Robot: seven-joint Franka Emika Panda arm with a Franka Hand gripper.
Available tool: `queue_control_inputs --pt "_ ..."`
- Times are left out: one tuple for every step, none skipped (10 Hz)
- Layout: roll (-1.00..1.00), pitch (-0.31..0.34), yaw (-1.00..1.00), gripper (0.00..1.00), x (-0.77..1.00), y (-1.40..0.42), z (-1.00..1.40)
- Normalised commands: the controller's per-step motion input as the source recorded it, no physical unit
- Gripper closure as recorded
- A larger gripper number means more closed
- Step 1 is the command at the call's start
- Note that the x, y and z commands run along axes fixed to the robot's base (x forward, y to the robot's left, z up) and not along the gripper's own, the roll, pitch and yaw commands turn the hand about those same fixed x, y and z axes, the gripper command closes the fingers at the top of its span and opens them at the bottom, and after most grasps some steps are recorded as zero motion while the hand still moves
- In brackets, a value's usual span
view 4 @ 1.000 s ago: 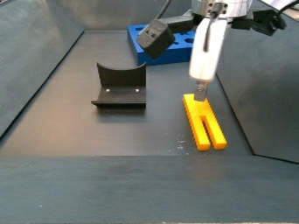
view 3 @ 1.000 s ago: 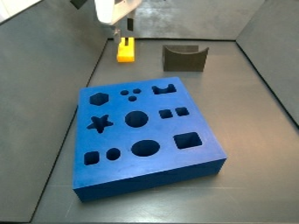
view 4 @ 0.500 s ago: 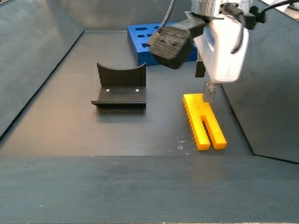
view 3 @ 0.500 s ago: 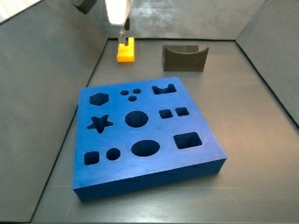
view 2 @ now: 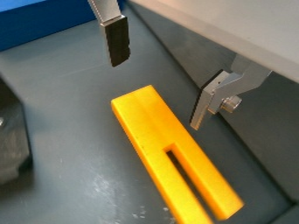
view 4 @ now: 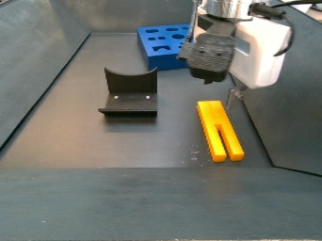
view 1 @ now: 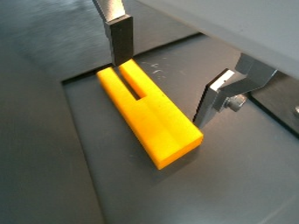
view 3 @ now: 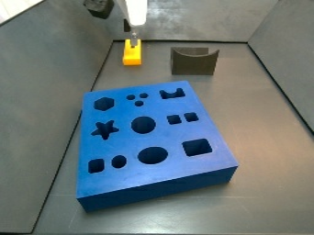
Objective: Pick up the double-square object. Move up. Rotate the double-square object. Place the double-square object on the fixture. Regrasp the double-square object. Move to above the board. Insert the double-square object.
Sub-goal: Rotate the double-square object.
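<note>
The gripper [view 1: 170, 74], fingers spread and empty, hangs just above the yellow block [view 4: 220, 129], which lies flat on the floor right of the fixture [view 4: 128, 92], its long axis running near to far, whereas a second ago the gripper was turned differently.

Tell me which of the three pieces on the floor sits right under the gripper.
The yellow double-square object, lying flat beneath the open gripper; fixture and blue board lie elsewhere.

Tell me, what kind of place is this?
Probably a robot test cell: a grey walled floor holding a blue board of shaped holes, a fixture, and a gripper, jaws open, above a double-square object.
</note>
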Motion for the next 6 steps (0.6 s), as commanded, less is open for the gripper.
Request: queue_control_inputs --pt "0.0 -0.019 1.0 0.0 0.04 0.0 -0.03" --pt "0.0 -0.02 1.0 0.0 0.04 0.0 -0.03" --pt "0.0 -0.021 1.0 0.0 0.04 0.0 -0.03" --pt "0.0 -0.023 1.0 0.0 0.04 0.0 -0.03" --pt "0.0 -0.025 1.0 0.0 0.04 0.0 -0.03" --pt "0.0 -0.027 1.0 0.0 0.04 0.0 -0.03"
